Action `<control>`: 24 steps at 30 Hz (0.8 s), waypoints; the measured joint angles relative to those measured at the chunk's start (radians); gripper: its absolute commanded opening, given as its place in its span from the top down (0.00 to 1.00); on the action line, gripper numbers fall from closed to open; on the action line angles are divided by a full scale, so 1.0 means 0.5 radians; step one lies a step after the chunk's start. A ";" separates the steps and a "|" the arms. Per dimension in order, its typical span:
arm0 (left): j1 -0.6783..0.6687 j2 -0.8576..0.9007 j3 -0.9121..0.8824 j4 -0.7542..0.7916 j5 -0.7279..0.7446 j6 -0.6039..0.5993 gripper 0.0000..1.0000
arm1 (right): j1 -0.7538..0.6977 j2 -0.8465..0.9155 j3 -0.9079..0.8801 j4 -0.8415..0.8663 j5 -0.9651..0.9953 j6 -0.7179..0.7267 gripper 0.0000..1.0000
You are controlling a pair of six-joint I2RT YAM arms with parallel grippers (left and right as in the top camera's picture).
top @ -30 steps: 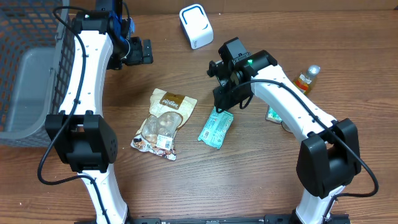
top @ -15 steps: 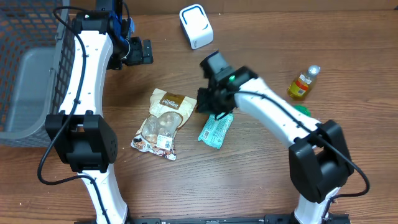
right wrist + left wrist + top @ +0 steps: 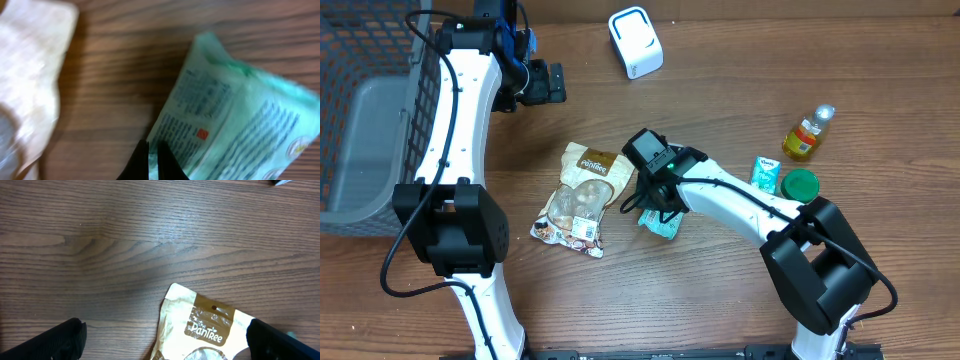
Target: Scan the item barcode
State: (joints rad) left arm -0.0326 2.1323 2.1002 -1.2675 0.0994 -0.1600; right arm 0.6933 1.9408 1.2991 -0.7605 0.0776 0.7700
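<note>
A teal snack packet (image 3: 667,224) lies flat at the table's middle, mostly hidden under my right wrist in the overhead view. My right gripper (image 3: 644,206) is low over its left end. In the right wrist view the packet (image 3: 235,120) fills the right half, printed side up, and my right gripper (image 3: 153,150) is shut on its near left edge, a sliver of green between the fingers. The white scanner (image 3: 635,42) stands at the back. My left gripper (image 3: 556,83) hangs open at the back left, and in its own view the left gripper (image 3: 167,341) holds nothing.
A brown and white snack pouch (image 3: 582,195) lies just left of the packet; the pouch (image 3: 210,325) also shows in the left wrist view. A small bottle (image 3: 807,132), a teal box (image 3: 766,173) and a green lid (image 3: 800,184) sit at the right. A wire basket (image 3: 360,120) stands at the left edge.
My right arm shifted slightly left and toward the front, came down over the packet and its jaws closed on the packet's edge. The left arm stayed still.
</note>
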 measured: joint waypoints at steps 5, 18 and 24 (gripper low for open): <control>0.000 0.000 0.000 0.000 0.001 0.000 0.00 | -0.081 0.000 0.000 -0.172 0.138 0.006 0.96; 0.000 0.000 0.000 0.000 0.000 0.000 0.00 | -0.524 0.000 0.036 -0.434 0.118 -0.446 0.96; 0.000 0.000 0.000 0.000 0.001 0.000 0.00 | -0.592 0.000 0.135 -0.383 -0.234 -0.608 0.95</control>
State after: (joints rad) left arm -0.0326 2.1323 2.1002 -1.2675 0.0998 -0.1600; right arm 0.3973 1.9408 1.3666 -0.9520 -0.0395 0.4660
